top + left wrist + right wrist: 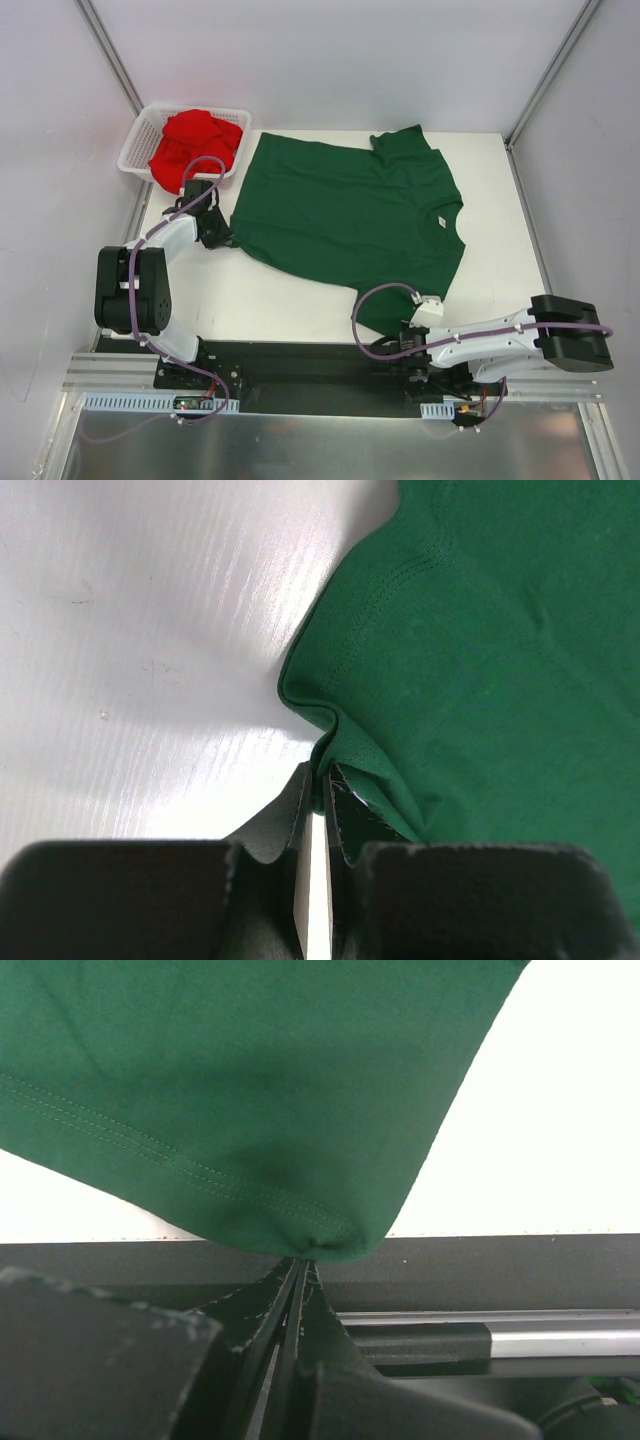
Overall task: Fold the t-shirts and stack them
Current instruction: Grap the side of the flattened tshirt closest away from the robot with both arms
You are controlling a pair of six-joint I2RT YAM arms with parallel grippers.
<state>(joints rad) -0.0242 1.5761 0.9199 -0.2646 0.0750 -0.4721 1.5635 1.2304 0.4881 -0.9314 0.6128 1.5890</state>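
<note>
The dark green t-shirt (350, 215) lies spread flat on the white table, collar toward the right. My left gripper (222, 237) is shut on its left edge, and the left wrist view shows the pinched fold of cloth (400, 680) between the gripper's tips (320, 775). My right gripper (392, 335) is shut on the shirt's near corner at the table's front edge. In the right wrist view that corner (250, 1090) bunches into the closed gripper (303, 1263). The bright red t-shirt (195, 145) lies crumpled in the basket at the back left.
The white mesh basket (135, 150) stands at the table's back left corner. A black rail (300, 360) with the arm bases runs along the front edge. Grey walls enclose the table (270, 300) on the left, back and right.
</note>
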